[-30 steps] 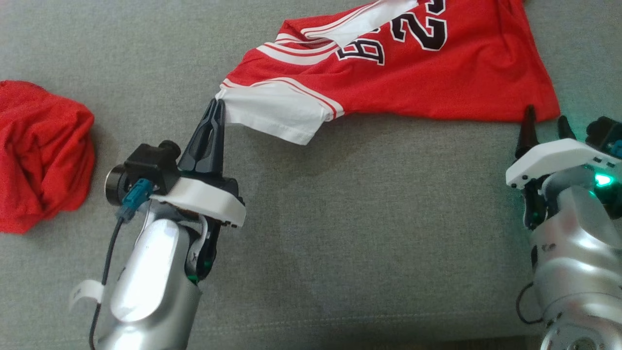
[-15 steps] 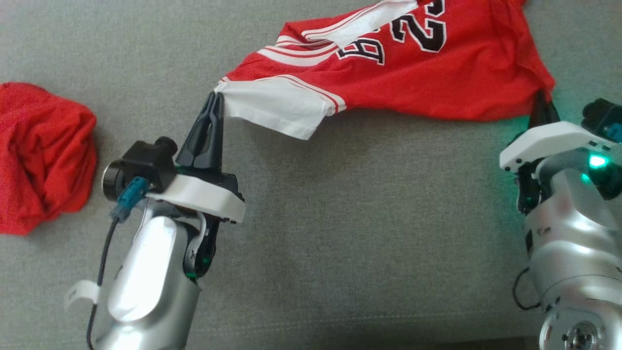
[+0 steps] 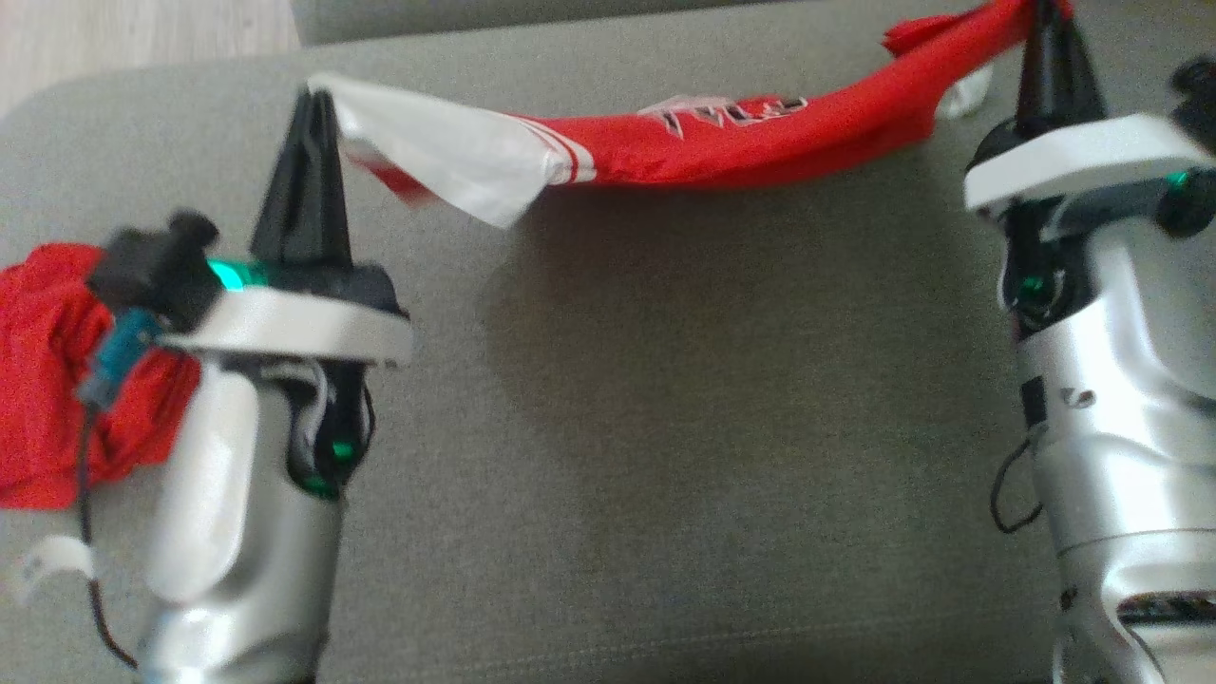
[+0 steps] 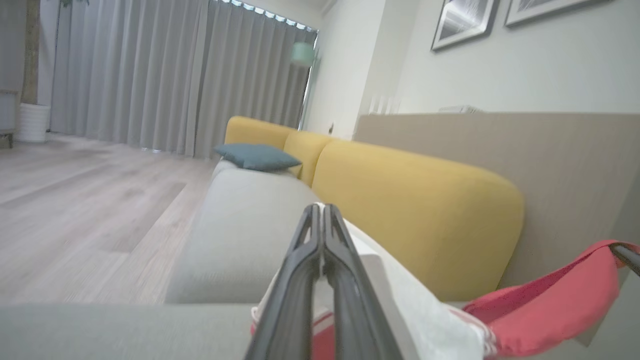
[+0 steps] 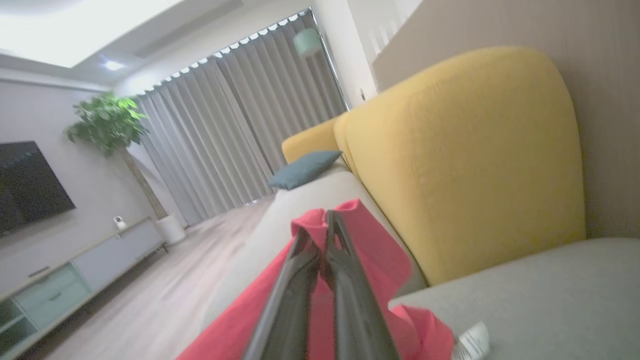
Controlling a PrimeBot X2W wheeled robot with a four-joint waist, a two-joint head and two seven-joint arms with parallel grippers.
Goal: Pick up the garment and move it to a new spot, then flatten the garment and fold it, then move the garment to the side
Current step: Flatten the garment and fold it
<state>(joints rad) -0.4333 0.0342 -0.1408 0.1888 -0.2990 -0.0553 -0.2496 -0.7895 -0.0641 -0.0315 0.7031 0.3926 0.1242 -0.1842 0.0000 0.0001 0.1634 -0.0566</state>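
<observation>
Red-and-white fabric jersey (image 3: 760, 142) is strung above the grey sofa seat (image 3: 665, 427). Both jaws are clamped on it, left on the white sleeve.

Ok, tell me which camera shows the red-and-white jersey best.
Head view: the jersey hangs stretched between both shut jaws, end to end. Left wrist view catches its white sleeve and a red stretch; right wrist view, red cloth bunched at the jaws.

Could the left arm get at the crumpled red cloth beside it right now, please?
Likely not yet: the red cloth lies close, but the left gripper is shut on the jersey.
</observation>
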